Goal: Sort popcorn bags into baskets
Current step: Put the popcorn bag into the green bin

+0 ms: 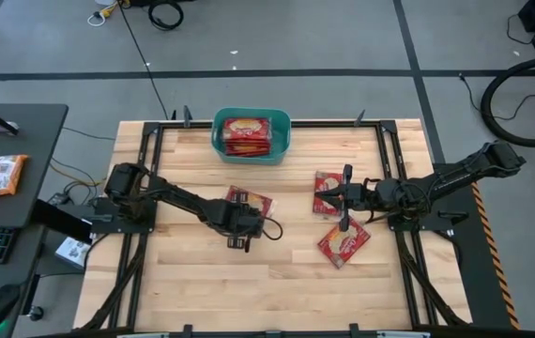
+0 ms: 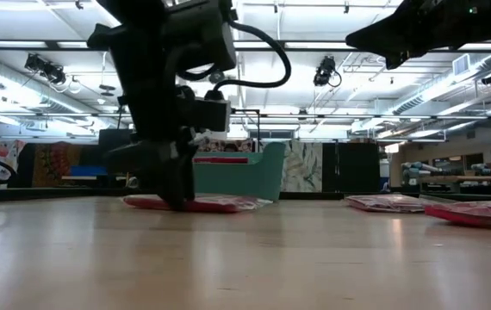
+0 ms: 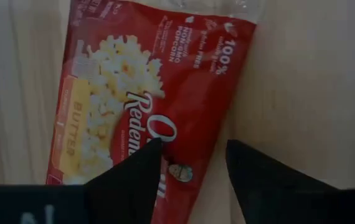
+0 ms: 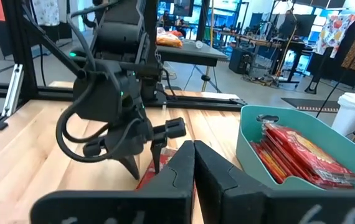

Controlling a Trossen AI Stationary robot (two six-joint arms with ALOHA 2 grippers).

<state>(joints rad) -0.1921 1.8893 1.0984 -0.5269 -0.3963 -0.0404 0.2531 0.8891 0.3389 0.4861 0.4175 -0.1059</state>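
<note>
Lab: workbenches (image 4: 265,46), strip lights (image 2: 254,52), cables (image 1: 530,89).

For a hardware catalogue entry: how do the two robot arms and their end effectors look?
Both arms are black, slim and jointed. The left end effector carries a looping black cable and tapered, pointed black fingers. The right end effector has the same dark wedge-shaped fingers. Small white markings are visible on both grippers.

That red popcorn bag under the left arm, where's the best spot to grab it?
Probably its edge, coming from straight above. The bag lies flat on the table, so only a thin rim fits between fingers. The left gripper is open, straddling one long edge.
</note>
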